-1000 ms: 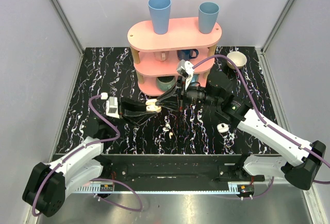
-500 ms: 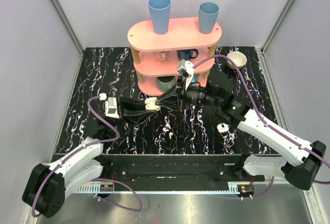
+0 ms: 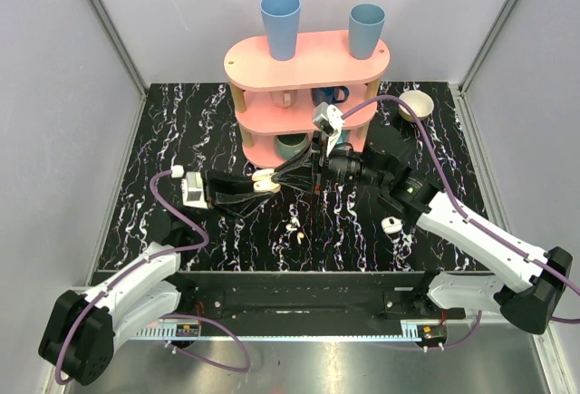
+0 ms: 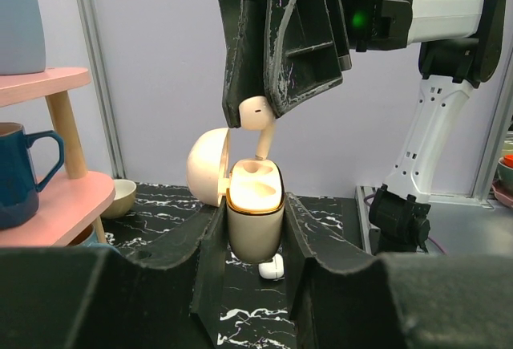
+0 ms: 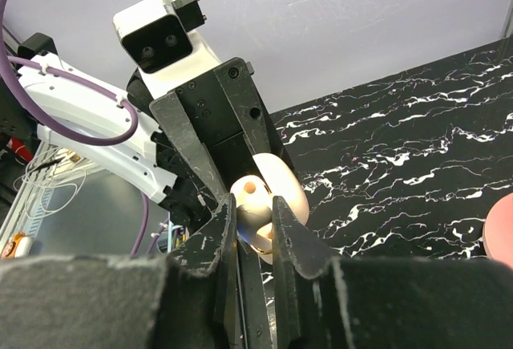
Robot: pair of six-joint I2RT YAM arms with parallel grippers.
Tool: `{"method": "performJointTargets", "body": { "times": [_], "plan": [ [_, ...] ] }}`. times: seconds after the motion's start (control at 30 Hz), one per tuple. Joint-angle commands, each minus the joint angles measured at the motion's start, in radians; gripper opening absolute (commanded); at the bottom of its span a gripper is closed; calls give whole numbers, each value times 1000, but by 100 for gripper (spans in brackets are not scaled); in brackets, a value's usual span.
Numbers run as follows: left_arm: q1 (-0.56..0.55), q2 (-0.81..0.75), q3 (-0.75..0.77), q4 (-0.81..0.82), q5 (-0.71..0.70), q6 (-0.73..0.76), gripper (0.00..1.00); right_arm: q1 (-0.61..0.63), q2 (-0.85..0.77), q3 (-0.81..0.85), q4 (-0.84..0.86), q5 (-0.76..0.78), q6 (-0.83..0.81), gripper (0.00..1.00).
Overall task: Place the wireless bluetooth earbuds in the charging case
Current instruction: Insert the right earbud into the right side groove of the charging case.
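Shelf (image 3: 308, 95) blocks far centre, just behind left gripper (image 3: 264, 182) and right gripper (image 3: 283, 177), which meet and bar mid-table. Bowl (image 3: 416, 102) stands far right. Loose earbud (image 3: 294, 231) and white piece (image 3: 391, 225) lie near centre. Left side of table (image 3: 172, 140) is open.
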Motion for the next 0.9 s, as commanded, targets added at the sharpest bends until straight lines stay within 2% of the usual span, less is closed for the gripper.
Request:
{"method": "performJointTargets", "body": {
  "times": [0.0,0.5,0.87],
  "plan": [
    [5,-12,16,240,-28,17,0,7,8,-9,55,31,18,17],
    [5,-23,13,246,-48,23,0,30,14,-52,101,95,27,17],
    [3,-37,1,245,-99,40,0,55,14,-58,64,132,-5,17]
  ]
}}
